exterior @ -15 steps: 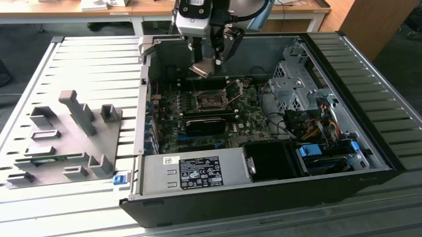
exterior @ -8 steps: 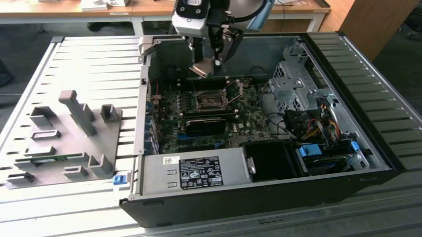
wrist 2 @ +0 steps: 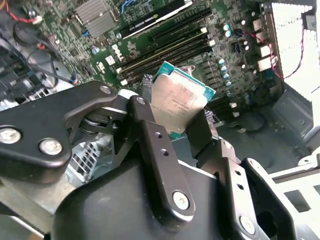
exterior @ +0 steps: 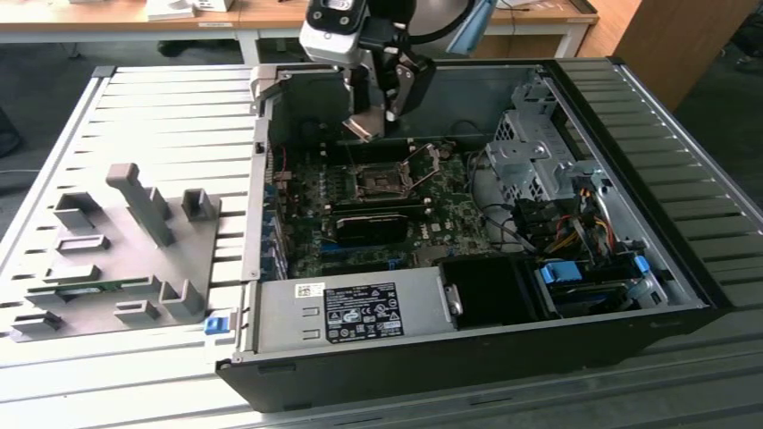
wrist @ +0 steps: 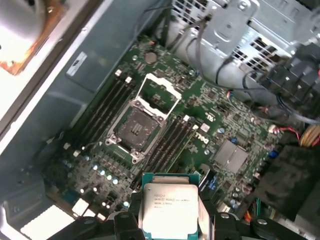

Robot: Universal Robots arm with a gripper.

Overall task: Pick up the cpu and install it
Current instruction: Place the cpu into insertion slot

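Right now I see my gripper [exterior: 364, 131] hanging inside the computer case [exterior: 477, 366], jaws pinching the cpu [wrist: 169, 210], clear above the motherboard [wrist: 198, 101] and its open socket [wrist: 135, 128].

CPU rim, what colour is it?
Green, edging the silver top of the cpu; clearest in the first wrist view.

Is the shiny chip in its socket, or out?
Out: the gripper holds the cpu above the board, and the socket sits empty, frame flipped up.
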